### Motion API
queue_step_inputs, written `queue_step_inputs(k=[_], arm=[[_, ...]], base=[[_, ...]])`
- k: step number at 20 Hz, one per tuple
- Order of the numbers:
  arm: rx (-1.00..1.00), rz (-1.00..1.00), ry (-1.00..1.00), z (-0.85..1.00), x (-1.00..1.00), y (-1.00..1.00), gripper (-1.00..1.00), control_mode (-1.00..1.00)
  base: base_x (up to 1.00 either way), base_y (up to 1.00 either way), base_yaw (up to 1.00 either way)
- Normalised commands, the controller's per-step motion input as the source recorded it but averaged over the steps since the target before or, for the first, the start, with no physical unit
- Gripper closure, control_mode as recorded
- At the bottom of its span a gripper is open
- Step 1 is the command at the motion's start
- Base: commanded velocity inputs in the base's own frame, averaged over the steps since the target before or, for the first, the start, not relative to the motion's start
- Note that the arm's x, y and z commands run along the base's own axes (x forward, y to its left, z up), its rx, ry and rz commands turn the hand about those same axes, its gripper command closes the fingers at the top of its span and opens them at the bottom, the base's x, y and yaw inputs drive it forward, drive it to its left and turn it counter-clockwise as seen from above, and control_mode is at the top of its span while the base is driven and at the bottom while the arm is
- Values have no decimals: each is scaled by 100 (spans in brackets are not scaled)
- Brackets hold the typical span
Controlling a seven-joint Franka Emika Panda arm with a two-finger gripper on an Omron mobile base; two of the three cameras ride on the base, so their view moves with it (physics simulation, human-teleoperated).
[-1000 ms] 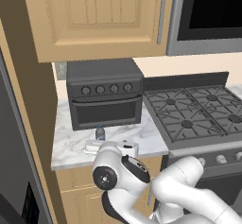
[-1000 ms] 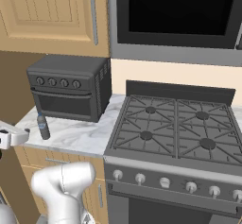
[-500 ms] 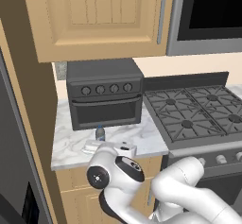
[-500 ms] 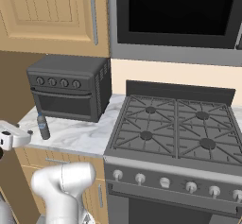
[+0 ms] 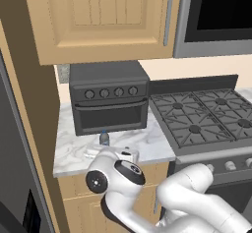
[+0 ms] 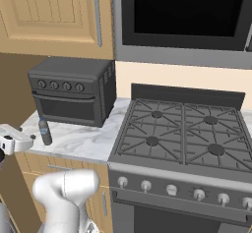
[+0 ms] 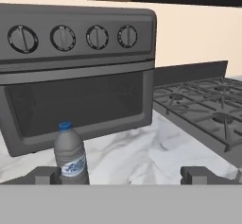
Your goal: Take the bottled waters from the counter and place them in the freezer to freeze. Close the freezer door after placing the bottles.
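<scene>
A small translucent grey plastic bottle with a blue cap and a white and blue label band (image 7: pixel 71 153) stands upright on the white marble-patterned counter with grey veins (image 7: pixel 137 158), in the lower left of the hand view, just in front of the dark grey toaster oven with four round knobs (image 7: pixel 75 72). In the left base view the same bottle (image 5: pixel 104 138) sits at the centre left of the frame, just below the toaster oven (image 5: pixel 108 99). In the right base view the bottle (image 6: pixel 45 131) is at the left edge of the counter (image 6: pixel 83 141), to the lower left of the toaster oven (image 6: pixel 71 90).

The two-finger gripper (image 7: pixel 122 175) has its jaws spread wide and holds nothing. Its left fingertip (image 7: pixel 45 176) rises at the bottom of the hand view just beside the bottle; whether they touch cannot be told. The other fingertip is well to the right. In the left base view the gripper (image 5: pixel 110 152) lies low over the counter's front edge, just below the bottle.

The black gas stove top with grates (image 6: pixel 182 133) fills the right half of the right base view, beside the counter.
</scene>
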Motion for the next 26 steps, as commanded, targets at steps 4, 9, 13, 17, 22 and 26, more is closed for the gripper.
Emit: queue_step_inputs(k=[4, 9, 13, 17, 22, 26], arm=[[0, 0, 0, 0, 15, 12, -100, -100], [0, 0, 0, 0, 12, 11, -100, -100], [0, 0, 0, -3, 15, 12, -100, -100], [0, 0, 0, -13, 17, 14, -100, -100], [0, 0, 0, -18, 12, 3, -100, -100], [0, 0, 0, -19, 16, 1, -100, -100]], base=[[0, 0, 0], [0, 0, 0], [0, 0, 0], [0, 0, 0], [0, 0, 0], [0, 0, 0]])
